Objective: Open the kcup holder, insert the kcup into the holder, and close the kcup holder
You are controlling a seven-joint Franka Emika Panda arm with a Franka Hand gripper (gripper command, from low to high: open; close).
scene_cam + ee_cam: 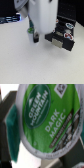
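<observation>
Pale, bare desk (pixel 25 62) is filling the near part of the exterior view, with nothing lying on that stretch. Further in, the small round pod with the green foil lid and white body, the kcup (pixel 42 119), is hanging just above the desk at the tip of the white robot arm (pixel 41 15), where it is showing as a small green and dark shape (pixel 34 33). In the wrist view its lid is taking up almost the whole picture and a dark finger (pixel 11 126) is pressing against its side, so the jaws appear to be clamped on the pod, though the second finger is only partly in view. Just beyond, toward the exterior view's right, the black boxy kcup holder (pixel 61 41) is sitting with its drawer pulled out, and a few pods with red or dark tops (pixel 65 34) are resting in it; which slots are free is too blurred to tell. The step in hand is probably insertion. Doing it well would mean carrying the pod level over a free round slot, centring it, lowering straight down, and releasing only once the body is seated, so the drawer can slide shut cleanly.
</observation>
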